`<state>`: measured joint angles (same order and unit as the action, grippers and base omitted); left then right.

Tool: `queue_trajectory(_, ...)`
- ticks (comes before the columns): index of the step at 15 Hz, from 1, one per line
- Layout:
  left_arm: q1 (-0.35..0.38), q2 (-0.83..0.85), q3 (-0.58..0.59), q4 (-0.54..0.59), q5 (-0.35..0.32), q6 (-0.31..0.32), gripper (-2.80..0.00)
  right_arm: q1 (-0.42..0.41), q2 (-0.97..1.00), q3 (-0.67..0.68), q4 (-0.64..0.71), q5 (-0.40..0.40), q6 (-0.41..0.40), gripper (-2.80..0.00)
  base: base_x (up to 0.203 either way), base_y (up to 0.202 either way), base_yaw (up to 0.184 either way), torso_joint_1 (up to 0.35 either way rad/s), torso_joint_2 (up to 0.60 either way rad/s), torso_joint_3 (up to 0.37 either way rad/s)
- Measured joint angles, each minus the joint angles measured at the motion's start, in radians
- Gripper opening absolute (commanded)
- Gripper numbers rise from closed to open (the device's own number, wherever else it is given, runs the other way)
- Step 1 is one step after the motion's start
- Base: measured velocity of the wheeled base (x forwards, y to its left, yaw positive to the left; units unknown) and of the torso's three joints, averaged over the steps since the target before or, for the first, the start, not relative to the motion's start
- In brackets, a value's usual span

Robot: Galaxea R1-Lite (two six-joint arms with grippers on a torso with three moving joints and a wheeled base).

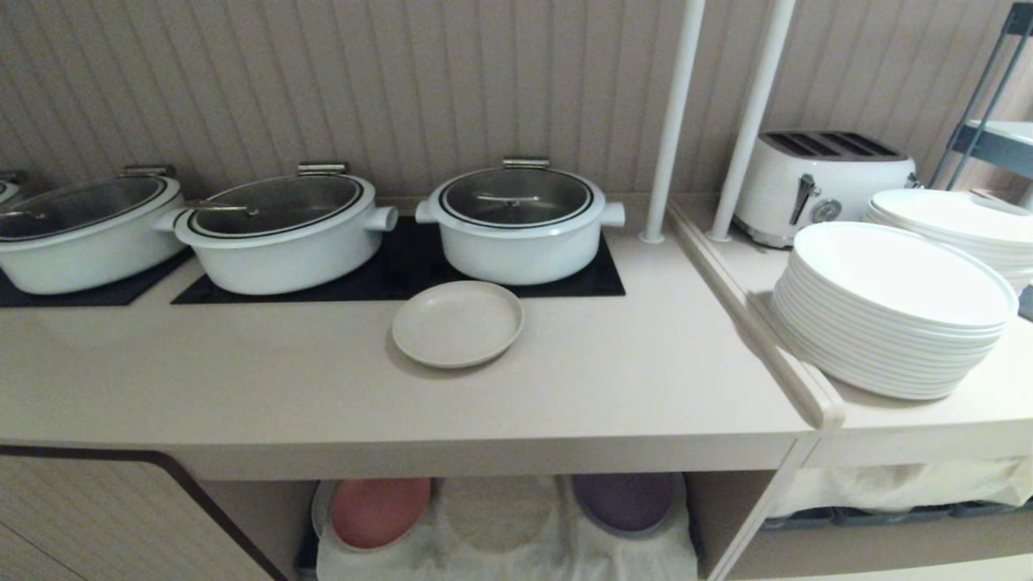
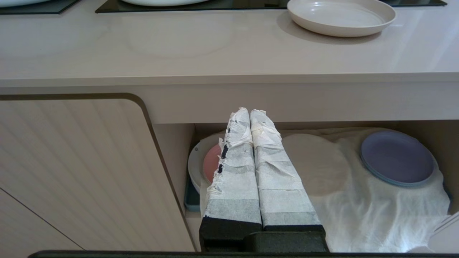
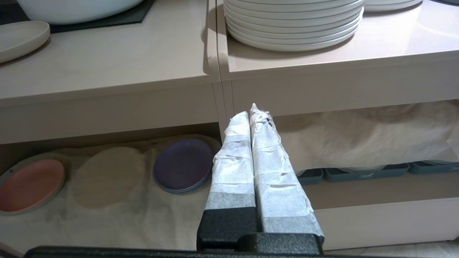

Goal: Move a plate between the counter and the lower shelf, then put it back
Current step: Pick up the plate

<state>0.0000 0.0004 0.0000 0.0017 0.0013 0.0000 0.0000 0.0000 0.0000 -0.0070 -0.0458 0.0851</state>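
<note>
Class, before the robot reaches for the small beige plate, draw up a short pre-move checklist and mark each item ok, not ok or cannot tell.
1. The plate lies flat on the counter, clear of the pots: ok.
2. Nothing rests on the plate: ok.
3. Lower shelf has a bare patch of cloth between the pink plate and purple plate: ok.
4. Left gripper open for grasping: not ok, shut.
5. Right gripper open: not ok, shut.
6. Both grippers empty: ok.

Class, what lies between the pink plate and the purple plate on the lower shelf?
Only wrinkled cloth, bearing a round impression, between the pink plate and purple plate; head view.
</note>
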Motion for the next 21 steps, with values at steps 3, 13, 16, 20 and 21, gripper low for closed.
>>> queue_trajectory(3,0.0,0.0,0.0,-0.001,0.0,0.0,-2.8,0.0,0.0,0.0,0.0,0.0,0.0,-2.8,0.0,0.0,0.0,0.0,0.0,0.0)
queue_trajectory(13,0.0,0.0,0.0,0.0,0.0,0.003,-2.8,0.0,0.0,0.0,-0.001,0.001,-0.008,-2.8,0.0,0.0,0.0,0.0,0.0,0.0)
queue_trajectory(16,0.0,0.0,0.0,0.0,-0.002,0.007,-2.8,0.0,0.0,0.0,0.0,0.002,-0.009,-2.8,0.0,0.0,0.0,0.0,0.0,0.0)
queue_trajectory(20,0.0,0.0,0.0,0.0,-0.002,0.01,-2.8,0.0,0.0,0.0,0.001,0.0,-0.006,-2.8,0.0,0.0,0.0,0.0,0.0,0.0)
queue_trajectory(21,0.0,0.0,-0.002,0.0,-0.005,0.01,-2.8,0.0,0.0,0.0,0.002,-0.001,-0.003,-2.8,0.0,0.0,0.0,0.0,0.0,0.0)
